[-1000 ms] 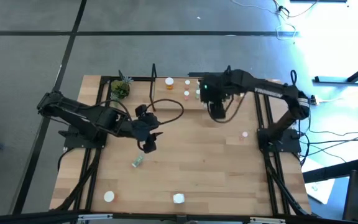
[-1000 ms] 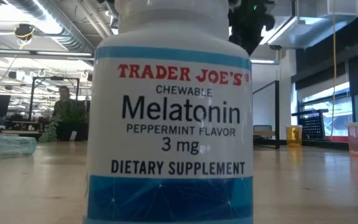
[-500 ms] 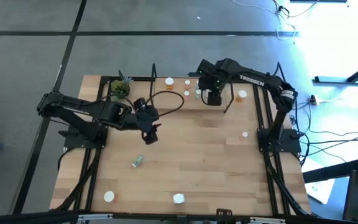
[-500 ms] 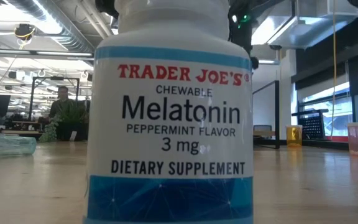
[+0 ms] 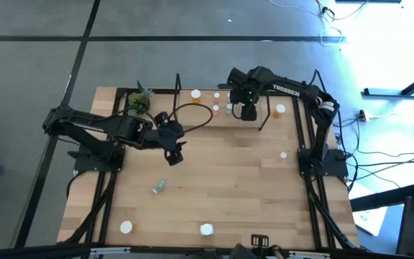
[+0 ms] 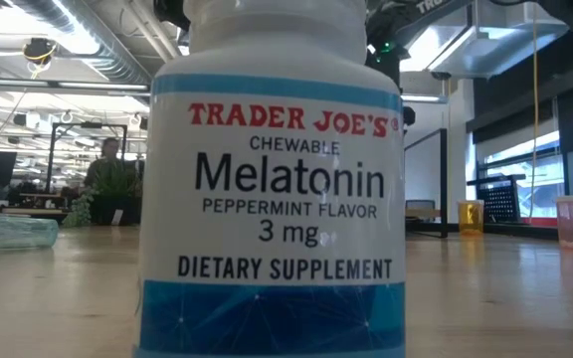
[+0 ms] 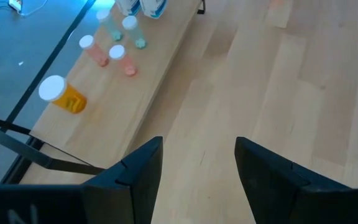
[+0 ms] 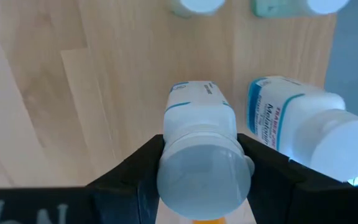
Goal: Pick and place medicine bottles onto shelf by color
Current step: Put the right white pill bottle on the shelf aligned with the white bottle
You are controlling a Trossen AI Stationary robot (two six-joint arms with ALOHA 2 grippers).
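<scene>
My right gripper point(image 5: 246, 109) stands over the shelf point(image 5: 205, 101) at the table's far side, shut on a white medicine bottle with a blue label point(image 8: 199, 118). A second bottle of the same kind point(image 8: 303, 127) stands right beside it. On the shelf also stand an orange bottle point(image 5: 195, 94) and small pink and green ones point(image 7: 114, 53). My left gripper point(image 5: 172, 149) hangs open above the table's middle, with nothing between its fingers point(image 7: 197, 174). A green bottle point(image 5: 159, 187) lies on its side on the table. My right gripper pinches the white bottle at its cap and neck point(image 8: 204, 171) between its two fingers, which come from above and point down. The bottle stays upright below the fingers. Whether its base stands on the shelf board, I cannot tell.
A potted plant point(image 5: 139, 103) stands at the shelf's left end. A pink bottle point(image 5: 283, 155) stands on the table at the right. Near the front edge are two white bottles point(image 5: 126, 227), one point(image 6: 272, 179) filling the low view. Black upright frames point(image 5: 177, 85) flank the shelf.
My right gripper has gone toward the table's far edge and down, and now stands over the shelf. My left gripper has shifted a little toward the far edge, still open.
</scene>
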